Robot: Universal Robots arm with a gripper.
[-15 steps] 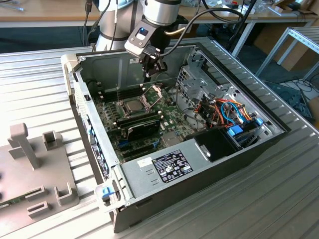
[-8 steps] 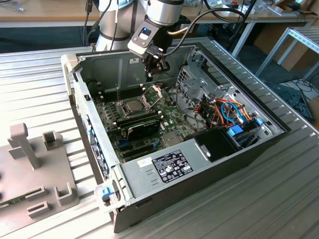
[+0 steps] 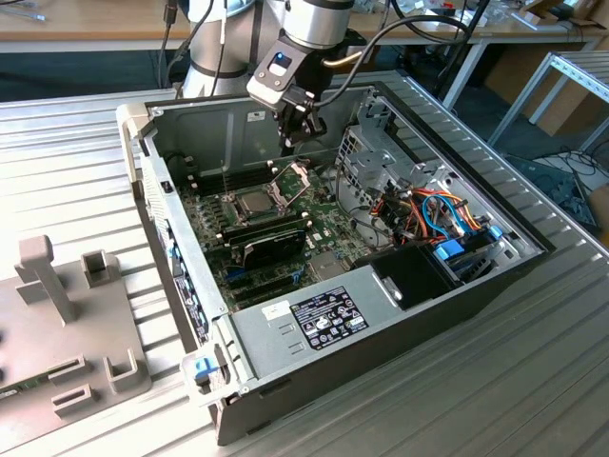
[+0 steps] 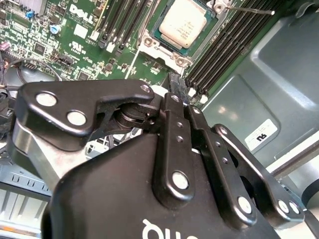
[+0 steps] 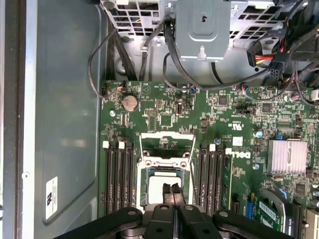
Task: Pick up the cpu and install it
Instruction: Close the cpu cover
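Claw [image 3: 291,141], exterior view: hangs from the arm over the far half of the open computer case [image 3: 219,124], fingers drawn together and gripping nothing, clear of the board. That case lies on its side with the panel off, so the motherboard [image 3: 328,228] faces up for reach from above. Below the claw, toward the exterior view's left, the cpu [image 3: 255,202] sits flat in its socket. The hinged frame [image 3: 294,174] stands raised beside it, leaving the chip uncovered. The printed sticker [image 3: 328,319] on the near power-supply box is not transcribed

Second wrist view: claw [image 4: 177,85] tips pressed shut and empty, apart from the cpu [image 4: 183,22], which lies square within the socket between banks of memory slots [image 4: 227,42]. Board lettering and a white wall label [image 4: 261,134] are present

First wrist view: claw [image 5: 174,193] tips hover off to one side of the cpu [image 5: 160,190]; hinged frame [image 5: 167,144] open, judged to keep the socket accessible; white wall label [image 5: 51,196] on the case side
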